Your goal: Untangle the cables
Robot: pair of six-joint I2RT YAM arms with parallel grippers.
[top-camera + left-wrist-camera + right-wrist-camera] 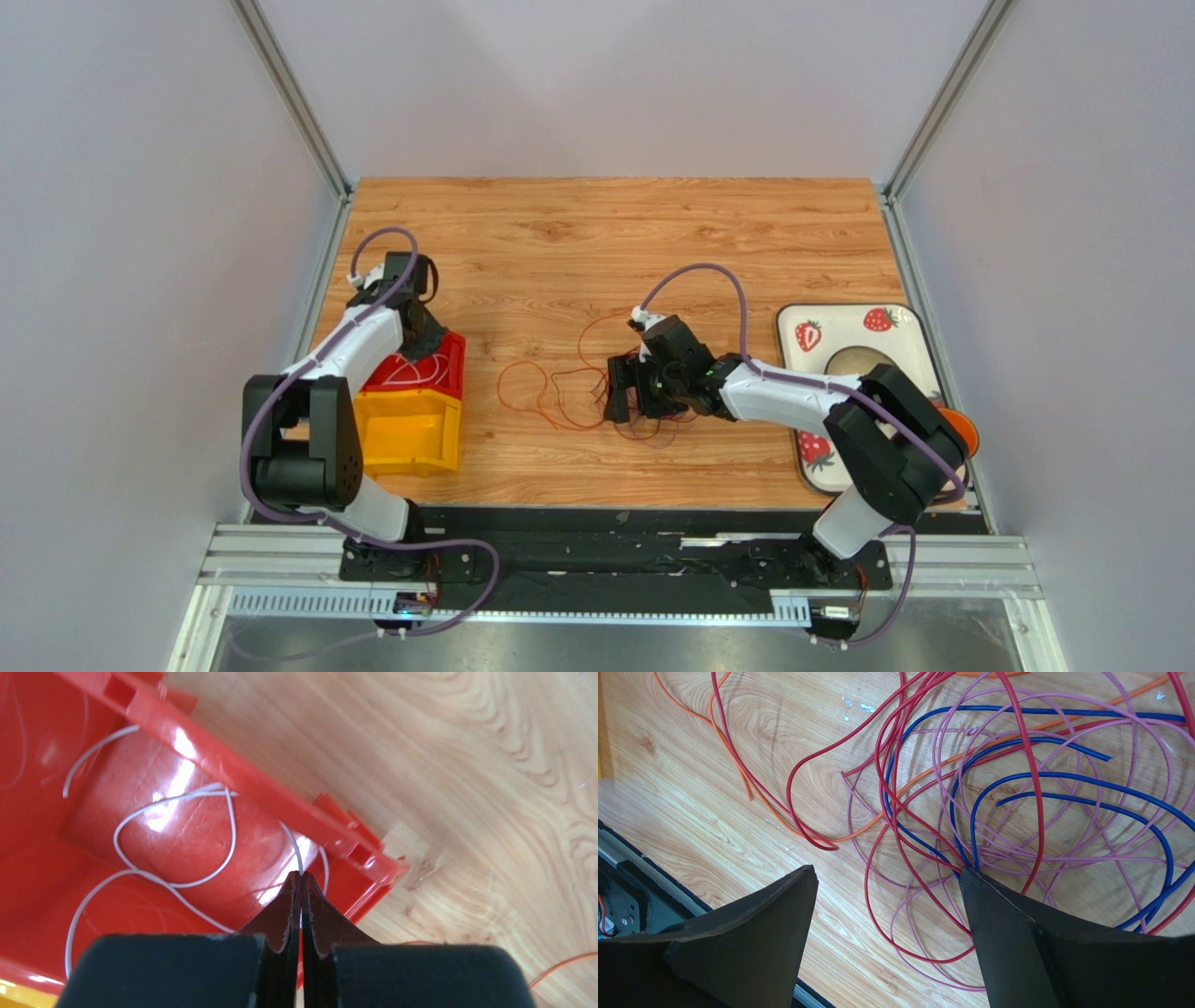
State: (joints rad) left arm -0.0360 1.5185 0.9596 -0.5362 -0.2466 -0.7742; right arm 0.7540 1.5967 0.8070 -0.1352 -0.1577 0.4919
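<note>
Pose: left gripper (302,885) tipped over red bin (231,770), clenched on white cable (168,800); right gripper (887,873) splayed above cables (1018,708).

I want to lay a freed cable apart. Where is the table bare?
Bare: the far strip of the table, beyond both arms, and the near strip right of the yellow bin. Crowded: the middle, where the cables sprawl under the open right gripper; the strawberry tray fills the right edge.

White-and-black twin arms.
Left arm (344,343) and right arm (779,396): white shells, black joint blocks, lilac hose (701,268) looped along each. Left gripper (302,882), right gripper (887,875): matte black wedge fingers, rough edges.
</note>
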